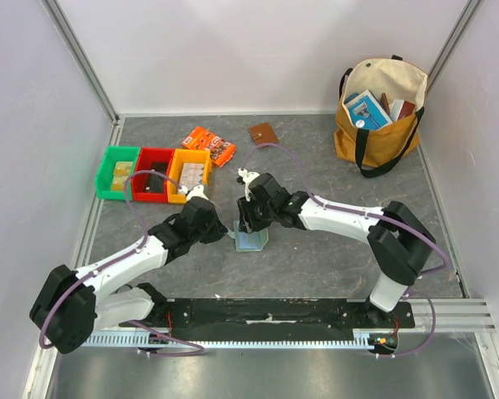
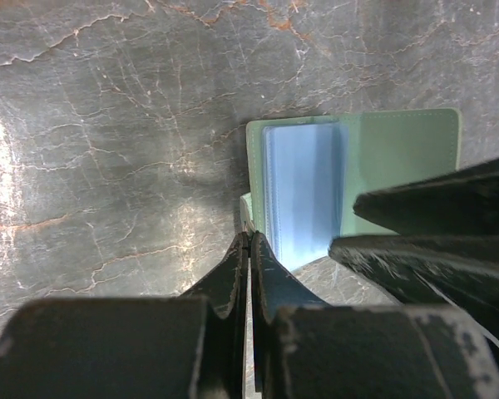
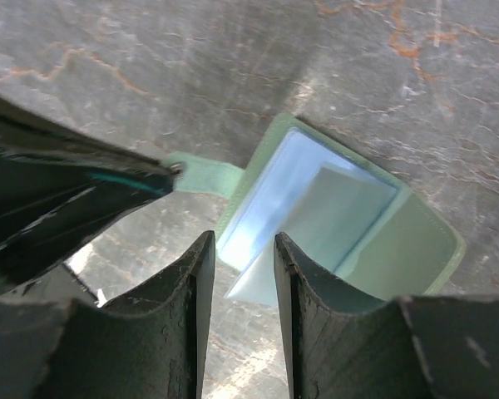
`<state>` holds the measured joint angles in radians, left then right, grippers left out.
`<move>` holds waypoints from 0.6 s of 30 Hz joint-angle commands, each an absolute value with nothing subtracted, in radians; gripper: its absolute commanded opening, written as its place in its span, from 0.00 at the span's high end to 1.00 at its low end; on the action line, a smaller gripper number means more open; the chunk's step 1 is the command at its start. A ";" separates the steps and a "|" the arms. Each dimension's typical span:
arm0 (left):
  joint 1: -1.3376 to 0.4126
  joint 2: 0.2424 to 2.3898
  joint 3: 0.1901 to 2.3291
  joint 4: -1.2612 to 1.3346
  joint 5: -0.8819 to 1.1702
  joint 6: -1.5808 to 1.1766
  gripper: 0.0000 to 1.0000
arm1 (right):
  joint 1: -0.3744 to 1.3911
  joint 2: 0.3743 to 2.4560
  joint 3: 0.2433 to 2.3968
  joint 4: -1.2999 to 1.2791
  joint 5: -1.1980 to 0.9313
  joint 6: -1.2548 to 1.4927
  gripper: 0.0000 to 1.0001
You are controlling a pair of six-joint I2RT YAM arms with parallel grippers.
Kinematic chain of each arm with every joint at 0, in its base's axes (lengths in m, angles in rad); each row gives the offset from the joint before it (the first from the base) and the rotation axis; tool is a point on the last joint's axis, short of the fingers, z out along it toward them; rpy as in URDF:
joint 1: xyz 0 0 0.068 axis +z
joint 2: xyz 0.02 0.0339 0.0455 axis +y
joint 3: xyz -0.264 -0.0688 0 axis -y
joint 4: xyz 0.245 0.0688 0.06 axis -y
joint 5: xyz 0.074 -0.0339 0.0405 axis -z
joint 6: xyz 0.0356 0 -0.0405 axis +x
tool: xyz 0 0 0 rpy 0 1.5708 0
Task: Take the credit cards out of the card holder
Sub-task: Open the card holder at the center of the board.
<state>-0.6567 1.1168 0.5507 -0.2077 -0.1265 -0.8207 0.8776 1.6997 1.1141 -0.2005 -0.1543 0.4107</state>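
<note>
The pale green card holder lies open on the table between both grippers. Its clear bluish sleeves face up, and one pale sleeve leaf is lifted. No tan-orange credit card shows. My left gripper is shut, pinching the holder's small side tab at the left edge; it also shows in the top view. My right gripper is open and empty, just above the near edge of the sleeves, its jaws a couple of centimetres apart. It also shows in the top view.
Green, red and orange bins stand at the back left. An orange printed packet and a brown square wallet lie behind the grippers. A yellow tote bag stands at the back right.
</note>
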 commanded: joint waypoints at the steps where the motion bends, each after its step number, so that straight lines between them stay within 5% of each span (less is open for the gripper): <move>1: -0.653 1.066 0.584 -0.215 -0.120 -0.798 0.98 | 0.881 1.718 1.170 -0.242 -0.048 0.399 0.59; 8: -0.653 1.043 0.693 -0.258 -0.065 -0.744 0.98 | 0.844 1.695 1.057 -0.264 0.078 0.411 0.59; 18: -0.666 1.097 0.761 -0.250 0.051 -0.750 0.98 | 0.766 1.660 0.868 -0.089 -0.041 0.426 0.67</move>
<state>-0.6605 1.0836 0.7361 -0.2584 0.0029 -0.7795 0.7837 1.6936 0.9195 -0.1822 0.0154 0.4175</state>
